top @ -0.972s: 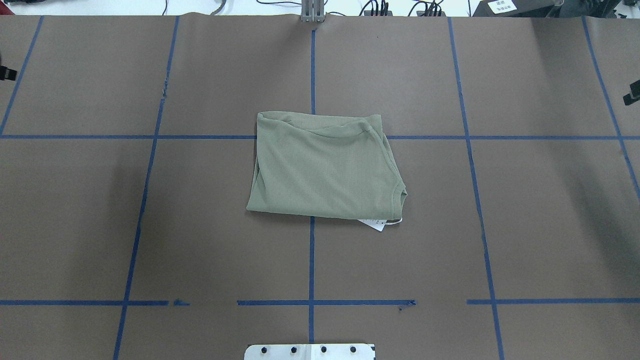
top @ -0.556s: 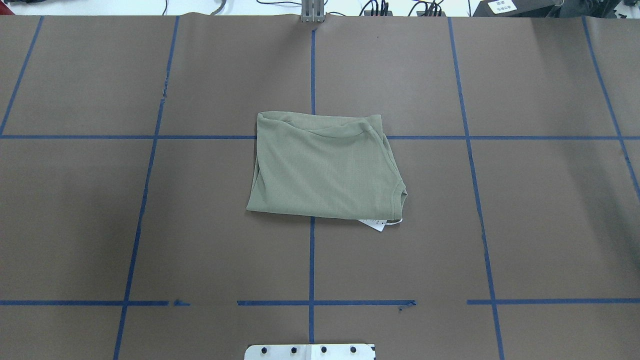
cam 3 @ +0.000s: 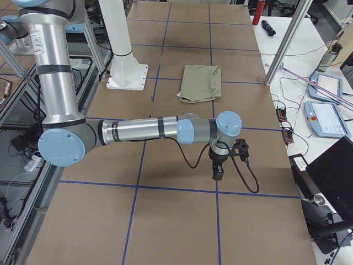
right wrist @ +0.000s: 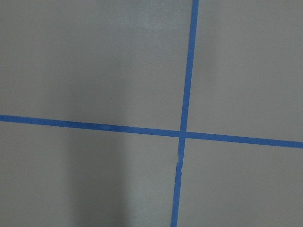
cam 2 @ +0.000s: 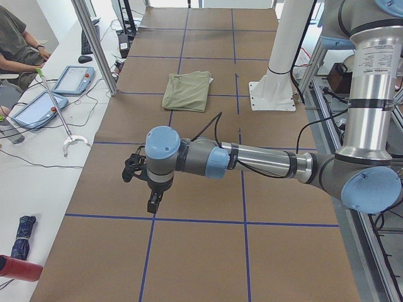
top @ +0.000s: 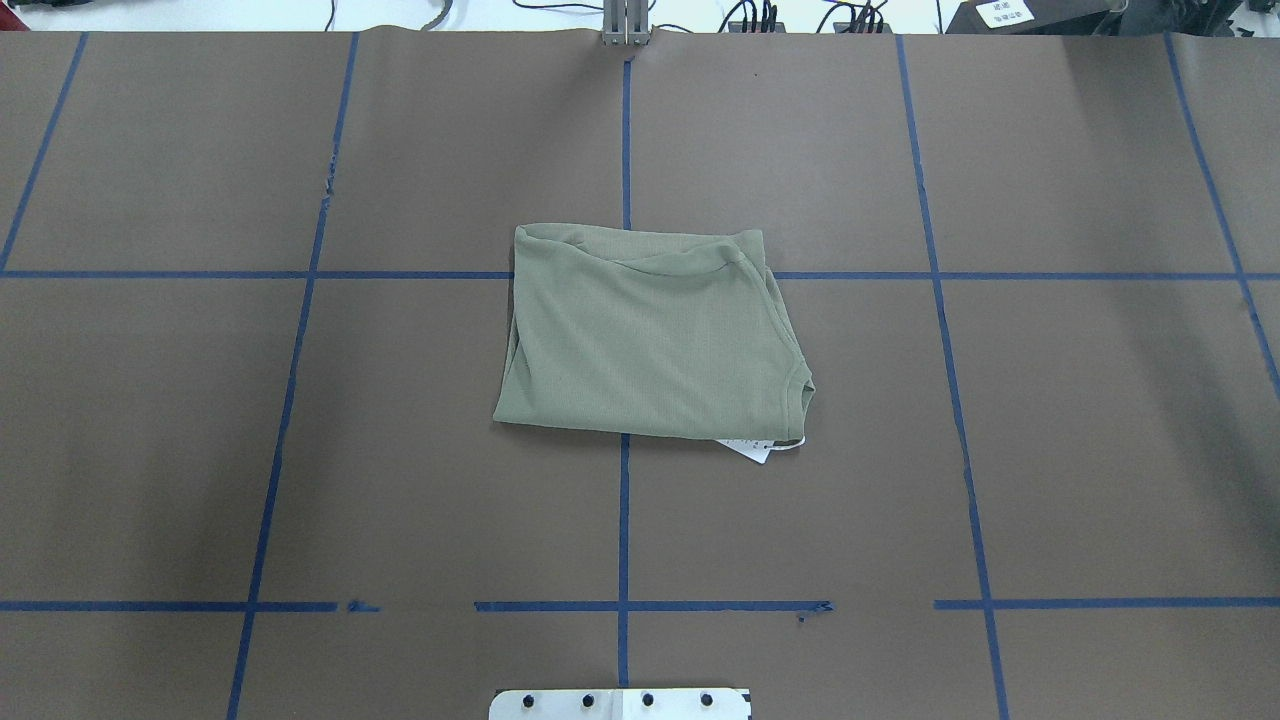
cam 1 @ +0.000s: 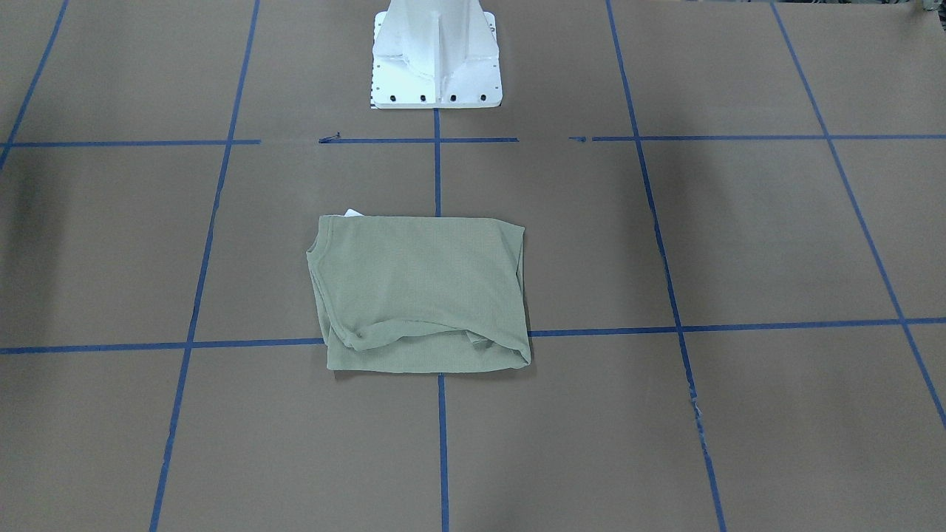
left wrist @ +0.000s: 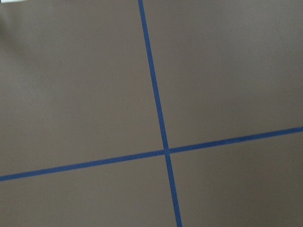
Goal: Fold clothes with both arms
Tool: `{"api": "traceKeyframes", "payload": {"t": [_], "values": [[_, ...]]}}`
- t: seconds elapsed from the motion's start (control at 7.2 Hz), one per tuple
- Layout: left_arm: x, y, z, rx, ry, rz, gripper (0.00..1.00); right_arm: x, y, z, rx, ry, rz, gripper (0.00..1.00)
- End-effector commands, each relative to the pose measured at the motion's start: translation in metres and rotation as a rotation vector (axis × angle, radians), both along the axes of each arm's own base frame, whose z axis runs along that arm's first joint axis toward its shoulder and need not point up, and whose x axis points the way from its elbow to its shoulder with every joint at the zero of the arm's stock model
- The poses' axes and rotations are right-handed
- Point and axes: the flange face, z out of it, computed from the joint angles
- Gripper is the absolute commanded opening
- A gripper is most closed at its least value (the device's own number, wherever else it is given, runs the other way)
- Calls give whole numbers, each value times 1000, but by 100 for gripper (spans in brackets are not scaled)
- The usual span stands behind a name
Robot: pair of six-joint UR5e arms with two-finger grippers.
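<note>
Shirt (top: 650, 335) folded on table (top: 1000, 450); L arm (cam 2: 252, 160), R arm (cam 3: 138, 128) well apart; fingers (cam 2: 153, 204) unclear.

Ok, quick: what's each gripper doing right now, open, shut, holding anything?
Left gripper: cannot tell open or shut; it is over bare table, far from the shirt.
Right gripper: cannot tell either; also far from the shirt.

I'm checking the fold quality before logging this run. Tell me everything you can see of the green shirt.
The pale sage-green knit shirt lies folded into a rough rectangle, flat on the brown-covered table, over a crossing of blue tape lines. Its ribbed collar shows at one corner, with a white tag peeking out beneath. Only the table touches it.
</note>
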Motion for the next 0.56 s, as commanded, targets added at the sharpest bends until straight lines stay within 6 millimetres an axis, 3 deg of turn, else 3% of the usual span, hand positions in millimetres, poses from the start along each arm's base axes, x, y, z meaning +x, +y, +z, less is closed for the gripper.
{"api": "traceKeyframes", "payload": {"t": [0.0, 0.14, 0.42], "values": [[-4, 19, -5, 21, -58, -13, 100, -1, 14, -20, 15, 7, -5, 100], [0, 38, 12, 0, -44, 2, 100, 1, 26, -19, 17, 10, -4, 100], [1, 38, 13, -7, -43, -3, 100, 1, 24, -22, 28, 33, -2, 100]]}}
